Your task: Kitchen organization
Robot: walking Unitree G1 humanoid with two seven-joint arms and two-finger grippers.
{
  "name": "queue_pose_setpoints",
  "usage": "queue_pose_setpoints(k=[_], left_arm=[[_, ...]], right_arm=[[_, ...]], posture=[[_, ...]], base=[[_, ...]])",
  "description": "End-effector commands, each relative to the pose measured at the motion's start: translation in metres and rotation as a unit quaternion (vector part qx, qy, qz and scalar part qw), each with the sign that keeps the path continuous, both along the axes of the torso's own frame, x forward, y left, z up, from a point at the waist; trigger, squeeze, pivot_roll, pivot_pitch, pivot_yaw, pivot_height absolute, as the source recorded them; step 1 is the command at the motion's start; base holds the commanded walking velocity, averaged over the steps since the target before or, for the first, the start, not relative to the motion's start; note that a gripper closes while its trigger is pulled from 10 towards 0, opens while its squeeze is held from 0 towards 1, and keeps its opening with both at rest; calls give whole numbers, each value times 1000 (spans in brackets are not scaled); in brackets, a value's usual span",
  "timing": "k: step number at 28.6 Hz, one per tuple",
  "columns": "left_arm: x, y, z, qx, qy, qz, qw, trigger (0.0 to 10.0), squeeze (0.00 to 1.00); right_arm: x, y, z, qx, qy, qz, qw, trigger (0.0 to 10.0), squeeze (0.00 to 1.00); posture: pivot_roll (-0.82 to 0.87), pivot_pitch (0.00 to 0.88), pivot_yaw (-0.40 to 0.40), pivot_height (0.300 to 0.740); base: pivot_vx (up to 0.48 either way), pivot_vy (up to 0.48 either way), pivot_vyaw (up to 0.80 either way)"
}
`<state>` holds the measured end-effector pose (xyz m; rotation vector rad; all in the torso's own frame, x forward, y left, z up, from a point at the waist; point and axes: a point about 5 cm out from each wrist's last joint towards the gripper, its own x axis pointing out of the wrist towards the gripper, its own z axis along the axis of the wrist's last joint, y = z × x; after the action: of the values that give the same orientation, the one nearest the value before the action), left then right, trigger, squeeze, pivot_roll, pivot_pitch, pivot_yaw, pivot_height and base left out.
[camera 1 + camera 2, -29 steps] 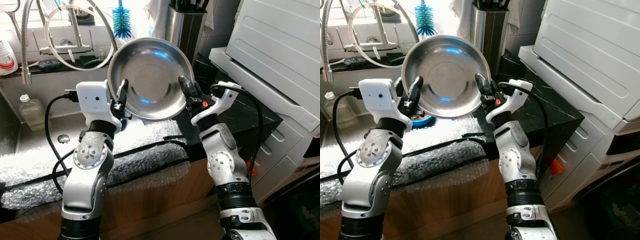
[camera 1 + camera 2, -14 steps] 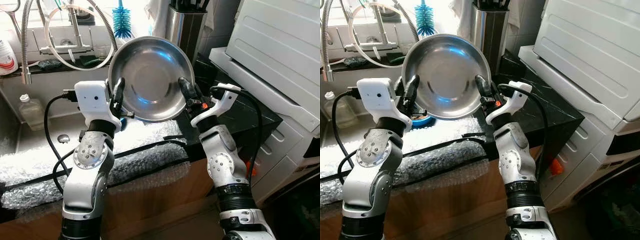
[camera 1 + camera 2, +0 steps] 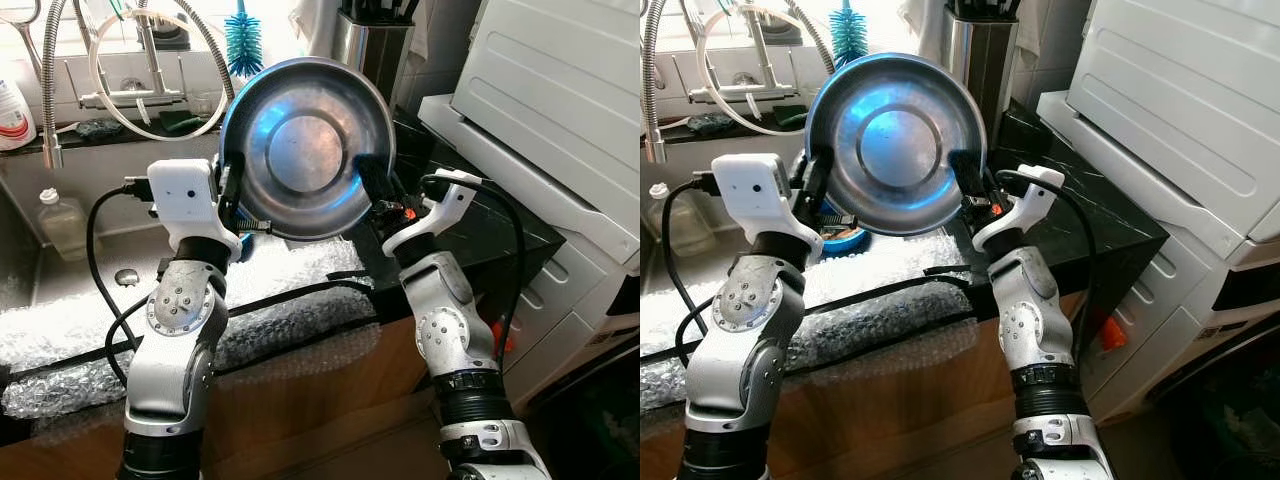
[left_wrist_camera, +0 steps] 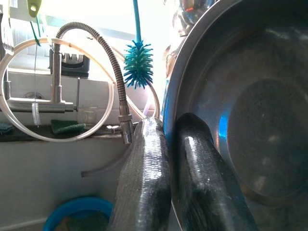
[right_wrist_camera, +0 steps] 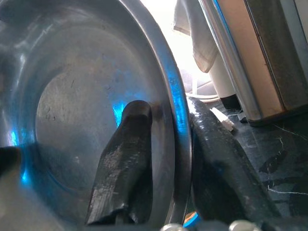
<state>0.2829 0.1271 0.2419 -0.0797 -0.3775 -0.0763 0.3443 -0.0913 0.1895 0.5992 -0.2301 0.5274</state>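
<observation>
Left eye view: a steel bowl (image 3: 306, 148) is held up on edge above the counter, its inside facing the camera. The left gripper (image 3: 228, 190) pinches the rim at about 8 o'clock; the right gripper (image 3: 372, 180) pinches it at about 4 o'clock. Behind, at 11 o'clock, stand a faucet (image 3: 150, 60) and a blue bottle brush (image 3: 241, 42). A knife block (image 3: 372, 45) stands at 1 o'clock, and a white appliance (image 3: 560, 110) sits at 3 o'clock.

Right eye view: the same scene. Bubble wrap (image 3: 880, 290) covers the counter edge below the bowl (a black cable lies across it). A blue dish (image 3: 840, 238) peeks out under the bowl's lower rim.

Left wrist view: two black fingers (image 4: 144, 178) grip the bowl's rim, one on each side of the metal wall.

Right wrist view: one finger (image 5: 127, 159) lies inside the bowl, the other outside, clamping the rim. A white cloth (image 5: 195, 33) hangs beyond.
</observation>
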Motion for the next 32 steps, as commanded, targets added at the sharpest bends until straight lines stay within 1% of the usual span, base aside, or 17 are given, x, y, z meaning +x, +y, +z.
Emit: queue_pose_setpoints(k=[1, 2, 7, 8, 15, 16, 17, 18, 22, 24, 26, 27, 28, 29, 30, 31, 32], left_arm=[[2, -1, 0, 3, 4, 4, 1000, 0, 0], [2, -1, 0, 3, 4, 4, 1000, 0, 0], [3, 6, 3, -10, -7, 40, 999, 0, 0], [4, 9, 4, -12, -11, 55, 998, 0, 0], [4, 17, 10, -26, -24, 85, 996, 0, 0], [4, 19, 10, -28, -26, 90, 995, 0, 0], [4, 19, 10, -28, -26, 90, 995, 0, 0], [4, 20, 10, -29, -27, 95, 995, 0, 0], [4, 22, 11, -35, -31, 109, 993, 0, 0], [4, 25, 12, -37, -37, 124, 991, 0, 0], [4, 29, 14, -23, -42, 147, 988, 0, 0], [5, 30, 14, 0, -46, 154, 987, 4078, 0], [7, 29, 11, 39, -46, 156, 986, 8275, 0], [8, 29, 9, 66, -45, 156, 984, 8275, 0], [8, 29, 9, 66, -45, 156, 984, 8275, 0], [12, 39, 3, 86, -33, 172, 981, 10000, 0], [13, 44, 1, 86, -30, 181, 979, 10000, 0]], right_arm=[[0, 5, 13, -2, -27, 13, 1000, 10000, 1000], [0, 5, 13, -2, -27, 13, 1000, 10000, 1000], [-1, 8, 14, 3, -29, 21, 999, 10000, 1000], [-1, 9, 14, 8, -28, 23, 999, 10000, 1000], [-4, 12, 12, 18, -21, 34, 999, 10000, 1000], [-5, 14, 12, 20, -20, 38, 999, 10000, 35], [-5, 14, 12, 20, -20, 38, 999, 10000, 35], [-6, 16, 12, 21, -20, 42, 999, 10000, 0], [-8, 21, 10, 21, -17, 51, 998, 10000, 0], [-9, 21, 10, 21, -15, 52, 998, 10000, 0], [-9, 21, 9, 21, -14, 52, 998, 10000, 0], [-10, 21, 9, 20, -14, 50, 998, 10000, 0], [-10, 19, 8, 12, -13, 42, 999, 10000, 0], [-10, 18, 8, 5, -13, 36, 999, 10000, 0], [-10, 18, 8, 5, -13, 36, 999, 10000, 0], [-10, 11, 4, -40, -20, -1, 999, 10000, 0], [-10, 9, 3, -54, -23, -15, 998, 10000, 0]], posture=[[19, 0, -95, 740], [19, 0, -95, 740], [16, 0, -94, 740], [18, 0, -95, 740], [20, 0, -98, 740], [19, 0, -98, 740], [19, 0, -98, 740], [18, 0, -97, 740], [14, 0, -97, 740], [16, 0, -98, 740], [16, 0, -98, 740], [13, 0, -98, 740], [14, 0, -98, 740], [13, 0, -97, 740], [13, 0, -97, 740], [8, 0, -95, 740], [8, 0, -95, 740]], base=[[0, 0, 0], [0, 0, 0], [0, 0, 0], [0, 0, 0], [0, 0, 0], [0, 0, 0], [0, 0, 0], [0, 0, 0], [0, 0, 0], [0, 0, 0], [0, 0, 0], [0, 0, 0], [0, 0, 0], [0, 0, 0], [0, 0, 0], [0, 0, 0], [0, 0, 0]])
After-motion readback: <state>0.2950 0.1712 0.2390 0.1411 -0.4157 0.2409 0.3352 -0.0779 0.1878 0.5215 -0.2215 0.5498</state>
